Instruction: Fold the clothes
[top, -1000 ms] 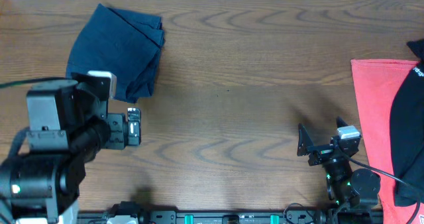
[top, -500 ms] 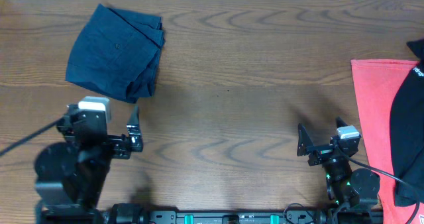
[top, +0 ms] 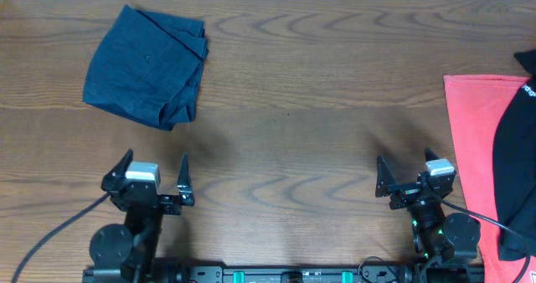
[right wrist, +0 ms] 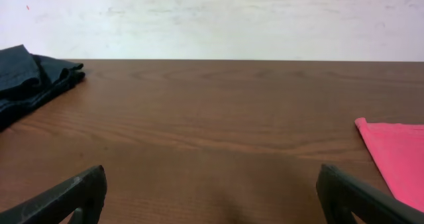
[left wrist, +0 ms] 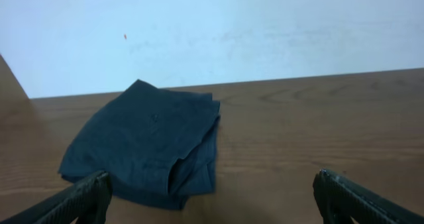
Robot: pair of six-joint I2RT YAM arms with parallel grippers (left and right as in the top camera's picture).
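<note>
The navy shorts (top: 146, 65) lie folded at the far left of the table (top: 318, 107); my left gripper (top: 155, 162) and right gripper (top: 409, 176) sit near, both spread wide, empty. Next, I judge, is the black garment (top: 512, 149) on the red cloth (top: 469, 141) at right: pinch one edge only and drag it flat to centre.

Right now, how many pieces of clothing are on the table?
3: a folded navy piece far left, a red piece at the right edge, a black piece overlapping it. More may lie off-frame.
</note>
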